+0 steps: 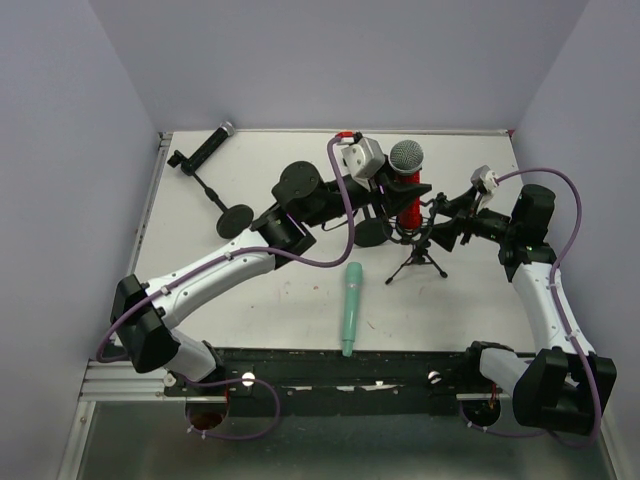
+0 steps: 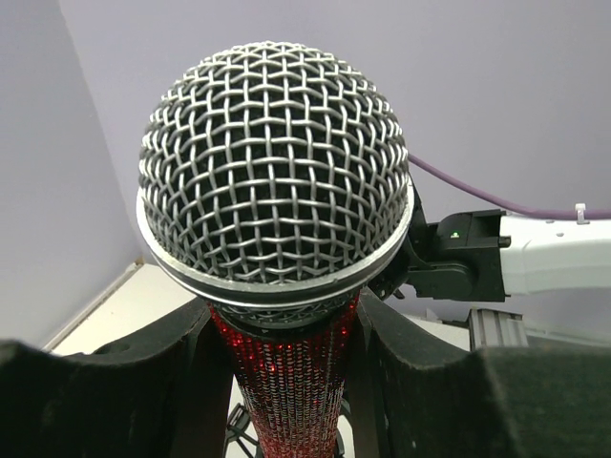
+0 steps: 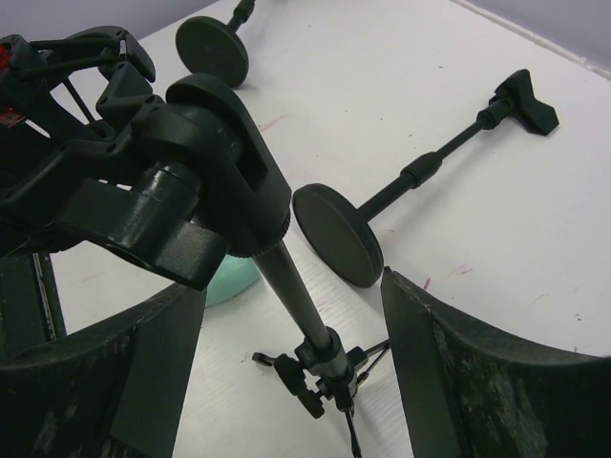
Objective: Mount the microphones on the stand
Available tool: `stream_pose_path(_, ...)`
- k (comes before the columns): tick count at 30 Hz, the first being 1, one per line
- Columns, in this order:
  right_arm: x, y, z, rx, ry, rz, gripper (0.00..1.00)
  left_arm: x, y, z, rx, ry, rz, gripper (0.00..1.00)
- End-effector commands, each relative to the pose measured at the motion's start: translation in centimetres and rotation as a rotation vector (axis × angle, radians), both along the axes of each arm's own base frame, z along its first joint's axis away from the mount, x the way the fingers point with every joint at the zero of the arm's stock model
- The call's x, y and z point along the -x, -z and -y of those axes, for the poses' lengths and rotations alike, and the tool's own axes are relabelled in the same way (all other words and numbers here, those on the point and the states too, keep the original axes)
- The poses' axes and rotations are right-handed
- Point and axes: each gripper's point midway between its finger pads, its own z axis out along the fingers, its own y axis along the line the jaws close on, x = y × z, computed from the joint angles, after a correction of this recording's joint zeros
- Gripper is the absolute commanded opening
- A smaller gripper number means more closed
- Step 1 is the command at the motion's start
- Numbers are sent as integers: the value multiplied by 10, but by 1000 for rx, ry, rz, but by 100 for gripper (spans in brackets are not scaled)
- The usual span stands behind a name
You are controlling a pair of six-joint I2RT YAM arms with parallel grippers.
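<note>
Red microphone (image 1: 406, 158) stands upright at about 2 o'clock from the middle of the table (image 1: 290, 310), with its silver mesh head on top. The left gripper (image 1: 398, 192) reaches it from 9 o'clock and is clamped on the red glitter body just under the head. In the left wrist view the two black fingers (image 2: 172, 382) press this body from both sides, at 7 and 5 o'clock of the head.

The tripod stand (image 1: 420, 262) is on the table just beside the red microphone, at 6 o'clock of it. Its clip (image 3: 215, 153) is tilted at the top of the thin pole. Only a small red part shows at the 9 o'clock edge of the right wrist view, so I cannot tell if the microphone touches the clip.

The right gripper (image 1: 440, 222) comes to the tripod from 2 o'clock. Its fingers (image 3: 477, 382) are wide apart, with the pole between them and not touching either one.

The mint-green microphone (image 1: 350, 305) lies flat on the table at 6 o'clock of the middle, well apart from both grippers.

The black microphone (image 1: 205, 148) lies at the 10 o'clock corner, at the upper end of a round-base stand (image 1: 237, 220) that lies on its side. If the clip there holds it I cannot tell
</note>
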Motion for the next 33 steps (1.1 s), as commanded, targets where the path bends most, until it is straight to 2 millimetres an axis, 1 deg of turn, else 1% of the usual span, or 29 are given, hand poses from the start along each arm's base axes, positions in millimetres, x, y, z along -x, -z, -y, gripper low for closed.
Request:
stream_pose_path(1,-1,3,-2,1,-3,3,82,-14,76,9,-234,-34,-49,0)
stream_pose_path(4,-1,2,-1,2,-1,5,82,-12,81,12,-249,-12,-69,0)
stream_pose_path(10,-1,4,-2,0,-3,-1,81,-5,94,27,-281,75,-182,0)
stream_pose_path(15,-1,3,-2,1,-1,2,81,-5,97,28,-297,107,-239,0)
stream_pose_path(18,-1,2,-1,1,-1,6,82,-10,101,25,-295,67,-224,0)
stream_pose_path(19,-1,3,-2,1,-1,2,81,-13,97,23,-275,43,-204,0)
stream_pose_path(22,-1,3,-2,0,-3,0,81,-19,96,15,-220,-22,-168,0)
stream_pose_path(27,-1,3,-2,-1,-4,-1,81,-21,91,8,-147,-84,-122,0)
stream_pose_path(30,-1,3,-2,0,-4,0,82,-22,93,7,-133,-103,-127,0)
stream_pose_path(33,-1,3,-2,0,-2,1,81,-21,94,12,-160,-85,-142,0)
